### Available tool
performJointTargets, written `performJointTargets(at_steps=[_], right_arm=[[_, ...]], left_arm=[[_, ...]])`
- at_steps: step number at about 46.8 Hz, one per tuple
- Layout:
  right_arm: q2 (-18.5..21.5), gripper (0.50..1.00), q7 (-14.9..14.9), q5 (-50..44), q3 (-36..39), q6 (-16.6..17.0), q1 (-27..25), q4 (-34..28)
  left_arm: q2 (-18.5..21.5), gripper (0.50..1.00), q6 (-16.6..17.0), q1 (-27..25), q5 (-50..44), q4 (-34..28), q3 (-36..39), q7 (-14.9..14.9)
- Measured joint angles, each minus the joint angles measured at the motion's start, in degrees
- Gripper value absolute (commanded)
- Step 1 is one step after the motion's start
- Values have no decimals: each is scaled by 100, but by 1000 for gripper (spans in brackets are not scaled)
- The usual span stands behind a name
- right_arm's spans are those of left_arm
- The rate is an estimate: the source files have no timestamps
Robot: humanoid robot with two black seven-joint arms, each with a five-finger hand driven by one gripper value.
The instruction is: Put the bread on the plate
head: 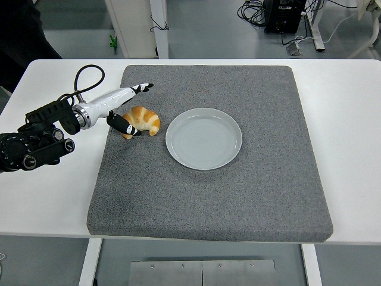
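Where the white top runs widest: the surface (351, 119) spans the whole view, its near edge low in the picture.
Mat: a grey, coarse-textured mat (238, 196) lies on the surface and covers most of its middle; both task things rest on it.
Left arm: it comes in from the left edge, black at the wrist and white along the finger segments, with a black cable looping above it.
Plate: a pale grey-white round plate (204, 159) sits near the middle of the mat, nothing on it.
Left robot hand: the left robot hand (127, 109) is spread around the left side of the bread, one long finger stretched out past its far-left side and pointing right, a shorter black-tipped finger against its near-left side; whether it truly grips cannot be told.
Bread: a golden croissant-shaped bread (143, 120) lies on the mat just left of the plate, apart from its rim, not on it.
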Motion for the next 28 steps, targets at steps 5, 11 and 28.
performJointTargets(at_steps=[5,11,28], right_arm=[[0,1000,0,0,0,1,1,0],[0,1000,0,0,0,2,1,0],[0,1000,0,0,0,5,1,0]], left_arm=[[-54,933,0,8,5,6,17,-2],[-122,806,1,21,9,109,32,-10],[-156,577,2,52,7,161,244,-40]])
